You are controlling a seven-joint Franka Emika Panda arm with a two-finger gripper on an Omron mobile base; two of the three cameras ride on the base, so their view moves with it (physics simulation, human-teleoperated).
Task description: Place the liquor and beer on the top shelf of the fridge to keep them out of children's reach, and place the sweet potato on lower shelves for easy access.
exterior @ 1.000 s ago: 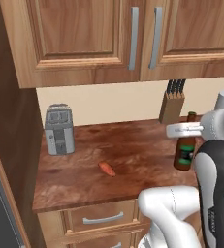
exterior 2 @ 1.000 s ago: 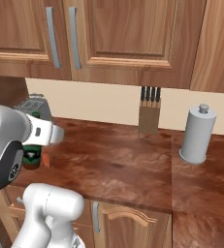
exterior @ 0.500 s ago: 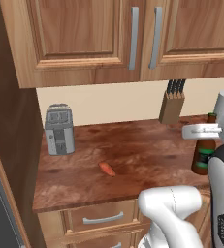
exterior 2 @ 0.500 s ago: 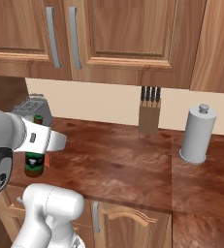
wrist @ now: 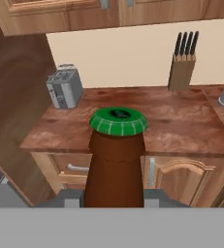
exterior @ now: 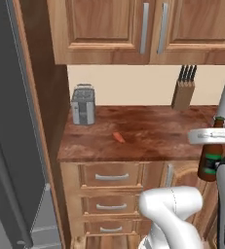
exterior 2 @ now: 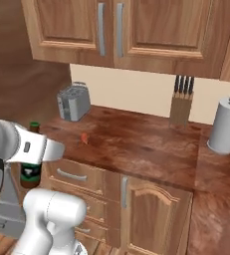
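Wood counter: toaster, knife block, sweet potato.

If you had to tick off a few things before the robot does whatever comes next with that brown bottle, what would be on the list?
1. Beer held in the gripper, jaws shut on its neck: ok.
2. Bottle upright, green cap on top: ok.
3. Bottle lifted off the counter edge: ok.
4. Sweet potato lying on the counter, away from the arm: ok.
5. Fridge door open: cannot tell.
6. Space free on the top shelf: cannot tell.
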